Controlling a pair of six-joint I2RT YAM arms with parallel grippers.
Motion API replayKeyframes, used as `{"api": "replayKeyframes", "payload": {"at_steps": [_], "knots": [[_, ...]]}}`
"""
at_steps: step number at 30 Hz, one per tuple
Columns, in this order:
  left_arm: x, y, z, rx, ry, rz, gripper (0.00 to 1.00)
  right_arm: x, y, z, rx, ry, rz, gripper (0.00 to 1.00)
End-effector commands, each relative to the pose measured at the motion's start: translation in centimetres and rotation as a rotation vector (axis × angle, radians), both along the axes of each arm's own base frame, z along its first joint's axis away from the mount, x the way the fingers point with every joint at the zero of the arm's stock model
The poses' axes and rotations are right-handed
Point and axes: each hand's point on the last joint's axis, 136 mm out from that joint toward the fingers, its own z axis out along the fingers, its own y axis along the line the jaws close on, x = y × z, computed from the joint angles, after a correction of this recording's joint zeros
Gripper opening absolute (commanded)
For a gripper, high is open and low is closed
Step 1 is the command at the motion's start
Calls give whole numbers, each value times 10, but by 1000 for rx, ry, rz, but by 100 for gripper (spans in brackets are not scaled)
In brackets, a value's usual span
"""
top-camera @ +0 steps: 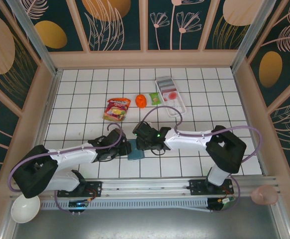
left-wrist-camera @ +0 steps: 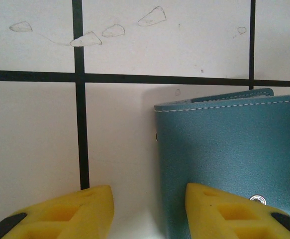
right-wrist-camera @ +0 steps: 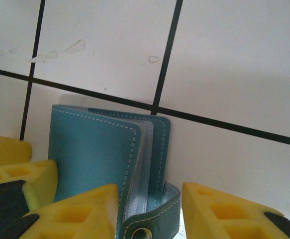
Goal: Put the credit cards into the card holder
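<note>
- Wallet (top-camera: pixel 135 154) – a small teal folding one, close to the near edge of the surface (top-camera: pixel 85 89) and about midway between its left and right edges. It sits between the two hands.
- Left hand (top-camera: pixel 121 145) – at the wallet's left side. In the left wrist view the hand (left-wrist-camera: pixel 148 199) has its yellow fingers (left-wrist-camera: pixel 85 214) apart. One finger is over bare tile, the other overlaps the wallet (left-wrist-camera: pixel 229 149) near a metal snap. The wallet's stitched edge lies in the gap between them, with nothing pinched.
- Right hand (top-camera: pixel 141 135) – at the wallet's right side. In the right wrist view this hand (right-wrist-camera: pixel 149 199) also has its fingers apart, either side of the wallet's closing strap (right-wrist-camera: pixel 149 224). The strap touches one finger, and white tile shows between it and the other.
- In the right wrist view the wallet (right-wrist-camera: pixel 92 159) is slightly open, with pale sleeves showing between its covers. The left hand's fingers (right-wrist-camera: pixel 35 181) are just beside its cover.
- Cards (top-camera: pixel 167 88) – pale grey with red-pink marks, lying in a long white tray (top-camera: pixel 180 107) toward the far edge, right of centre and well apart from the wallet.
- Left of the tray, in a row: a green packet (top-camera: pixel 155 98), an orange object (top-camera: pixel 141 100) and a red-and-yellow snack bag (top-camera: pixel 117 108).
</note>
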Motion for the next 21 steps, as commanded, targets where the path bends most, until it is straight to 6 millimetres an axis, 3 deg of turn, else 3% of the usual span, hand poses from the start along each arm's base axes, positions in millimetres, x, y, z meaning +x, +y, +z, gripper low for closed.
{"api": "replayKeyframes", "payload": {"at_steps": [1,13,21], "knots": [[-9,15,-25,84,50,0,45,-4,5,1,-20,9,27,36],[-8,12,-23,75,49,-2,45,-11,9,1,-20,28,39,13],[-9,11,-23,64,52,1,44,-13,23,15,105,49,34,0]]}}
